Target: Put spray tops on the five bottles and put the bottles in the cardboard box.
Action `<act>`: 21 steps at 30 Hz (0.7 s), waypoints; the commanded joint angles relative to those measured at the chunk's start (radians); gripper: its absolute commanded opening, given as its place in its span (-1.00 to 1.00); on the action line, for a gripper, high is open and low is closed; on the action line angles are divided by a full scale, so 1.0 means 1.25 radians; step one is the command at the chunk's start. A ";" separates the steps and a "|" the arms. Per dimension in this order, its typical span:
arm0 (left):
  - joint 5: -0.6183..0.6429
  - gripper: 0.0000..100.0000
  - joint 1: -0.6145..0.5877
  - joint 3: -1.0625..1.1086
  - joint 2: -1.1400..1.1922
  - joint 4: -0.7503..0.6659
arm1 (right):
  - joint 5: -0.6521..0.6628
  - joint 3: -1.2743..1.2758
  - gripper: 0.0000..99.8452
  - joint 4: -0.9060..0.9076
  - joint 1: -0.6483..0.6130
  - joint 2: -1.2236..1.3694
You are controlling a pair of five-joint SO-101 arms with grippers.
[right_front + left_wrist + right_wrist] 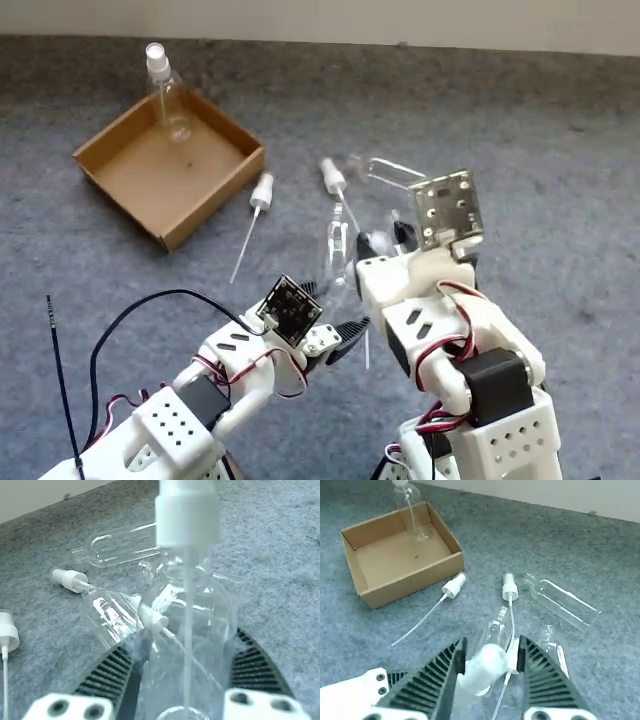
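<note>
- Your left gripper [185, 667] is closed around a clear bottle [200, 605];
- your right gripper [491, 647] is open around a spray top [482, 670] over its neck, tube seemingly inside;
- one capped bottle [172, 100] stands in the cardboard box [215, 200].

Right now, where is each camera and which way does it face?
High view: fixed above the table, looking down on both arms and the cardboard box.
Left wrist view: on that wrist, looking along the left gripper at the bottle it clamps.
Right wrist view: on that wrist, looking past the right gripper, open around a spray top, toward the box.
Shared: both wrist views show that spray top.
</note>
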 commanded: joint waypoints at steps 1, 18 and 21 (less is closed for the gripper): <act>0.009 -0.70 -0.012 -0.008 -0.015 -0.023 | 0.016 -0.010 -0.71 0.018 -0.013 -0.009; 0.005 -0.70 -0.044 -0.014 -0.015 -0.023 | 0.022 -0.030 -0.82 -0.068 0.138 -0.009; 0.005 -0.70 -0.046 -0.015 -0.015 -0.023 | 0.022 0.004 -0.89 -0.120 0.139 -0.008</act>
